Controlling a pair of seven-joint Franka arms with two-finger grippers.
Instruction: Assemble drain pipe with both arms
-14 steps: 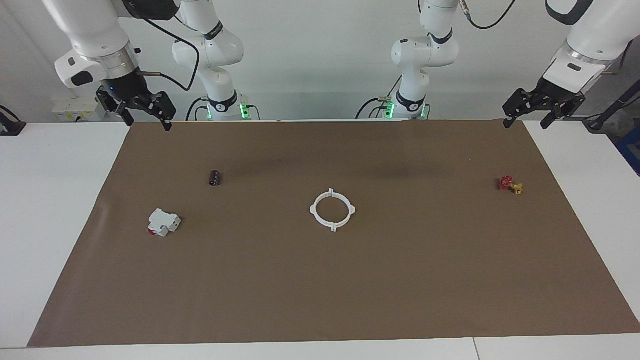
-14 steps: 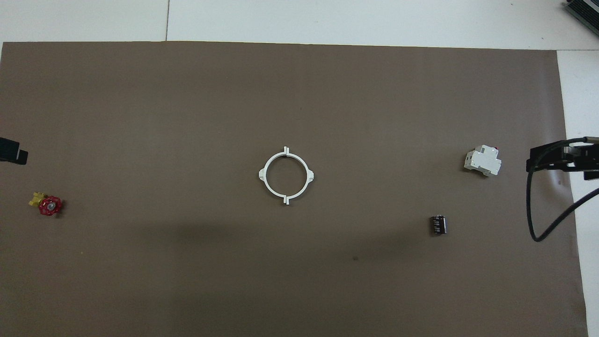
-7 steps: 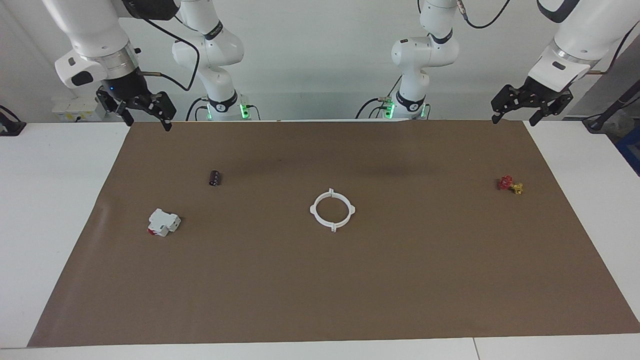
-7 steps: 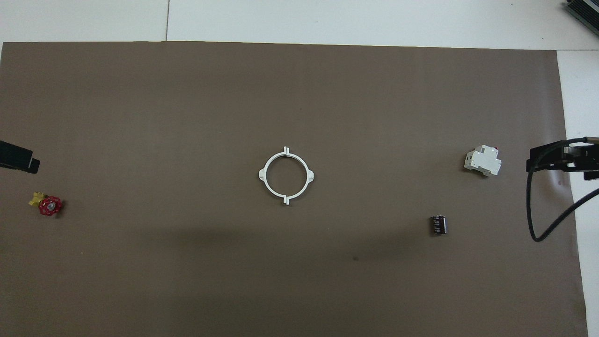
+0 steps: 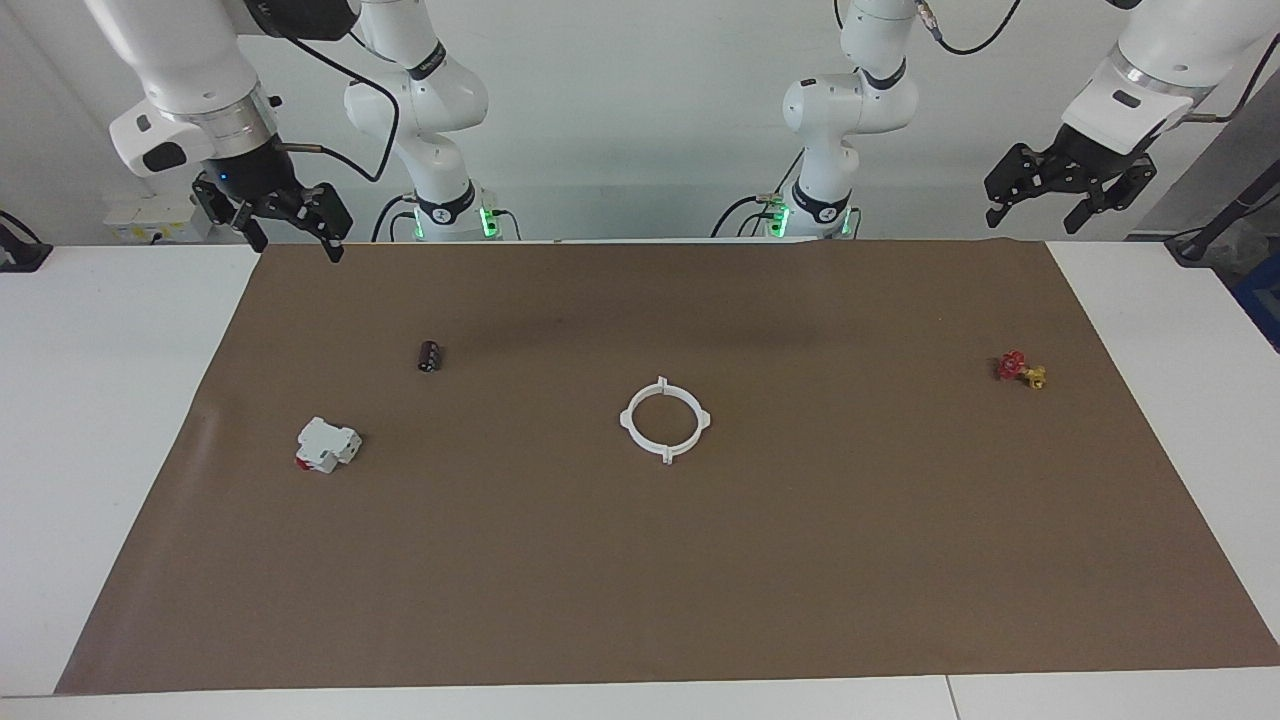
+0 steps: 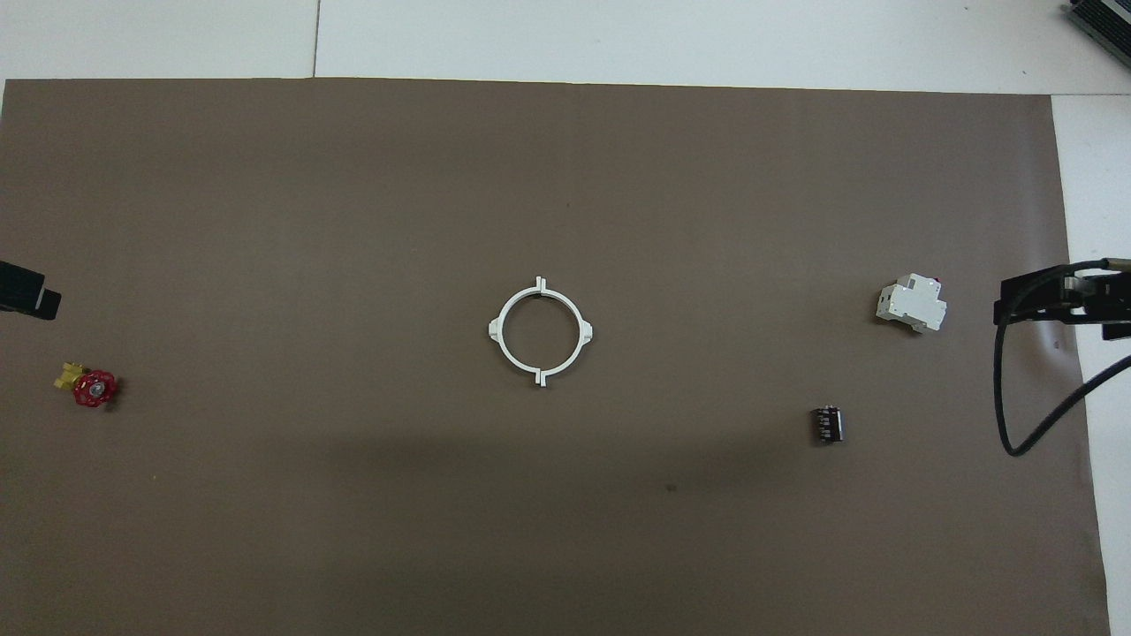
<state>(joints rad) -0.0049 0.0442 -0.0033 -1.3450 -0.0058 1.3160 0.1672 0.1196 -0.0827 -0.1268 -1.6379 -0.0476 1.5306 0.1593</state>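
Drain pipe (image 5: 665, 420) lies mid-mat as a closed ring w/ four tabs, nothing touching it. Right gripper (image 5: 293, 232) hangs over the mat edge by its own base, fingers spread, holding nothing. Left gripper (image 5: 1040, 210) is raised at its end of the table, fingers apart, also w/o a load. White box (image 5: 326, 444) and black cylinder (image 5: 430, 355) sit toward the right arm's end; red-yellow valve (image 5: 1020, 369) toward the left arm's. All well apart from the ring.
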